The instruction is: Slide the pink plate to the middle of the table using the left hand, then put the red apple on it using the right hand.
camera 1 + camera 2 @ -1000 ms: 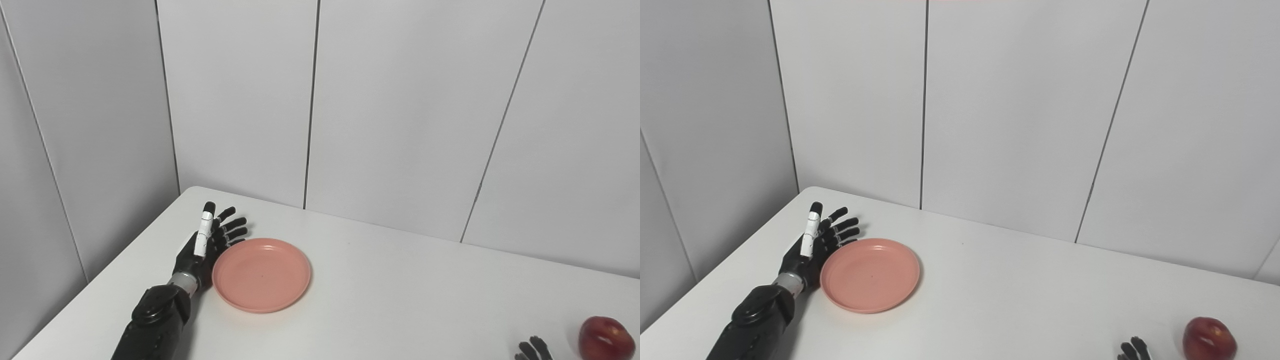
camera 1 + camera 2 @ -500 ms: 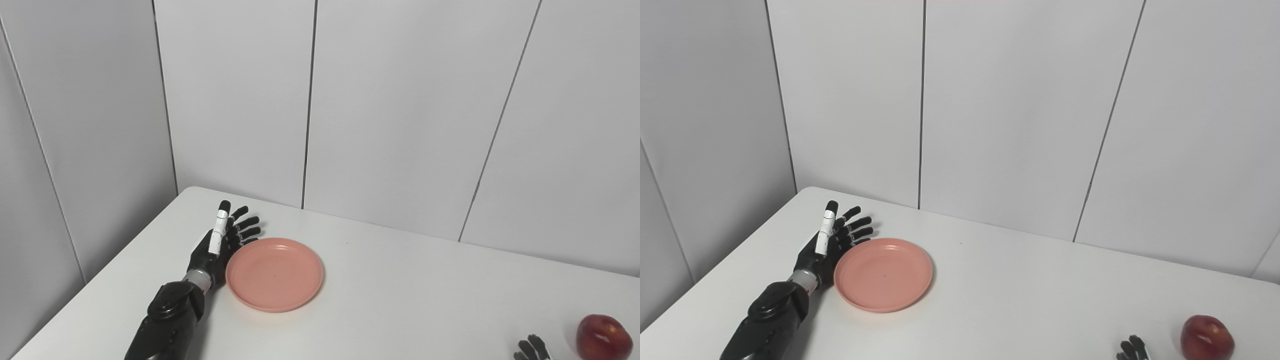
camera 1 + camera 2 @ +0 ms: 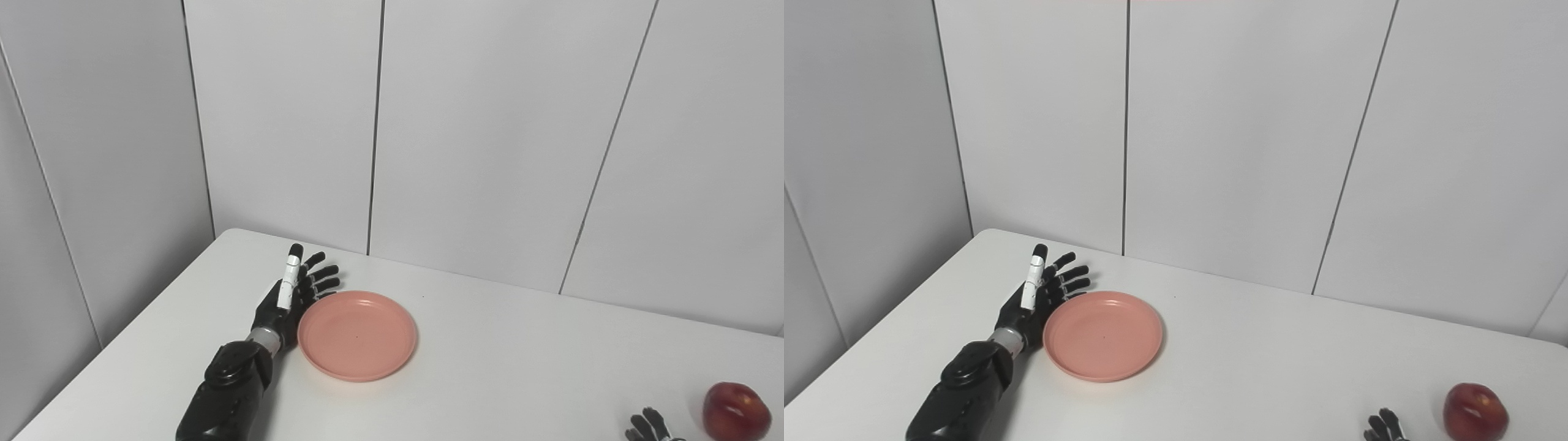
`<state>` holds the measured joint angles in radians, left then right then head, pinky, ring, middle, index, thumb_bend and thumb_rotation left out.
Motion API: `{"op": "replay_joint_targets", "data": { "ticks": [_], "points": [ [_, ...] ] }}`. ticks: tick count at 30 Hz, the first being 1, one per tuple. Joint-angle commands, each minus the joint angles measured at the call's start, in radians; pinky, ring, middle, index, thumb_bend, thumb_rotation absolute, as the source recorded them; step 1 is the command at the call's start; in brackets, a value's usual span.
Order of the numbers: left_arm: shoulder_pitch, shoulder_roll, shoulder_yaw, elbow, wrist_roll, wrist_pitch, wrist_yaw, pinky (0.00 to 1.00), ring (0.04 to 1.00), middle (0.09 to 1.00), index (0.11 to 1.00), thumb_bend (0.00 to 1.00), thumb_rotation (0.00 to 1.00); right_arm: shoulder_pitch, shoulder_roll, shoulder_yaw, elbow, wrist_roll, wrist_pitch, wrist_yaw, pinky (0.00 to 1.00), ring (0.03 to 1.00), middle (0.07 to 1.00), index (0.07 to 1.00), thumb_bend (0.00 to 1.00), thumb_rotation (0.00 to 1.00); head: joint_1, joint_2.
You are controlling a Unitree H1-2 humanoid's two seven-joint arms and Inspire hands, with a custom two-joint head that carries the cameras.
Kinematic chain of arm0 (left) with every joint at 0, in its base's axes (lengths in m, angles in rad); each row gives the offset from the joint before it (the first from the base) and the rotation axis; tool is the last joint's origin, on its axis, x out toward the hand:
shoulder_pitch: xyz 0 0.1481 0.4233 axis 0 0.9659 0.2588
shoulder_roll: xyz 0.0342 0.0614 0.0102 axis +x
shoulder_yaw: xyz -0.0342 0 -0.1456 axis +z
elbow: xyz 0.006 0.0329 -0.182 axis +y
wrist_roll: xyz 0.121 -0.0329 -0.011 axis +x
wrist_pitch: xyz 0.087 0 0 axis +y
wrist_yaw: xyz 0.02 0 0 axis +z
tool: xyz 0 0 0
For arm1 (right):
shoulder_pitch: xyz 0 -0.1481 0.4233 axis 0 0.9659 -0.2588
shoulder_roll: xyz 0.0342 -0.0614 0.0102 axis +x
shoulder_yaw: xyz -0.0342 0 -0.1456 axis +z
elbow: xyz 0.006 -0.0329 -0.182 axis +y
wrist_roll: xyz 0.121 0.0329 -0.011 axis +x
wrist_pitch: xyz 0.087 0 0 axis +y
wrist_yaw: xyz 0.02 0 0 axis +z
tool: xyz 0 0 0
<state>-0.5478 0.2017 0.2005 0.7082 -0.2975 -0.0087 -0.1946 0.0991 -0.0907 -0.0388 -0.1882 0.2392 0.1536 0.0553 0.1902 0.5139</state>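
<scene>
My left hand [image 3: 288, 300] stands on edge with fingers spread, holding nothing, its palm side against the left rim of the pink plate [image 3: 357, 334]. The plate sits on the left half of the white table [image 3: 502, 367], nearer the far edge and short of the middle as I judge it, so the slide is partly done at best. The red apple [image 3: 736, 411] lies untouched near the table's near right corner, well apart from the plate. My right hand [image 3: 648, 427] shows only fingertips at the bottom edge, just beside the apple; I cannot tell whether it is spread or clenched. Finishing the slide and placing the apple are left.
</scene>
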Motion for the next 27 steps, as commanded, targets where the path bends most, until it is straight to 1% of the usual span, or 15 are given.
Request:
{"op": "replay_joint_targets", "data": {
  "ticks": [1,5,9,14,17,22,27],
  "points": [
    [-0.031,-0.009,-0.001,0.008,-0.001,-0.001,0.002,0.77,0.819,0.82,0.88,0.8,0.98,0.007,0.003,0.016,-0.004,0.002,0.058,0.014,0.98,0.968,0.949,0.957,0.81,1.0,-0.002,0.001],
    [-0.04,-0.025,0.002,0.028,-0.008,-0.018,-0.006,0.78,0.819,0.829,0.883,0.81,0.97,0.007,0.003,0.02,-0.004,-0.003,0.057,0.015,0.98,0.97,0.949,0.961,0.81,1.0,-0.006,0.004],
    [-0.046,-0.034,0.0,0.043,-0.003,-0.032,-0.004,0.79,0.813,0.832,0.879,0.78,0.98,0.006,0.006,0.019,-0.006,-0.004,0.064,0.013,0.97,0.965,0.946,0.959,0.83,1.0,-0.008,0.003],
    [-0.046,-0.041,-0.01,0.058,0.009,-0.041,0.003,0.75,0.781,0.81,0.859,0.78,0.98,0.005,0.006,0.022,-0.006,-0.01,0.063,0.012,0.97,0.96,0.946,0.961,0.84,1.0,-0.015,0.004],
    [-0.041,-0.049,-0.014,0.061,0.013,-0.037,0.012,0.74,0.782,0.811,0.862,0.79,0.98,0.006,0.008,0.021,-0.006,-0.008,0.062,0.011,0.96,0.957,0.944,0.955,0.84,1.0,-0.019,0.006],
    [-0.032,-0.067,-0.021,0.056,0.032,-0.055,0.045,0.71,0.772,0.793,0.851,0.79,1.0,0.007,0.009,0.025,-0.008,-0.013,0.062,0.01,0.96,0.956,0.94,0.959,0.83,1.0,-0.025,0.007],
    [-0.026,-0.081,-0.022,0.048,0.029,-0.059,0.05,0.72,0.778,0.785,0.847,0.79,1.0,0.007,0.014,0.028,-0.01,-0.015,0.066,0.006,0.96,0.955,0.942,0.96,0.83,1.0,-0.033,0.007]
  ]
}}
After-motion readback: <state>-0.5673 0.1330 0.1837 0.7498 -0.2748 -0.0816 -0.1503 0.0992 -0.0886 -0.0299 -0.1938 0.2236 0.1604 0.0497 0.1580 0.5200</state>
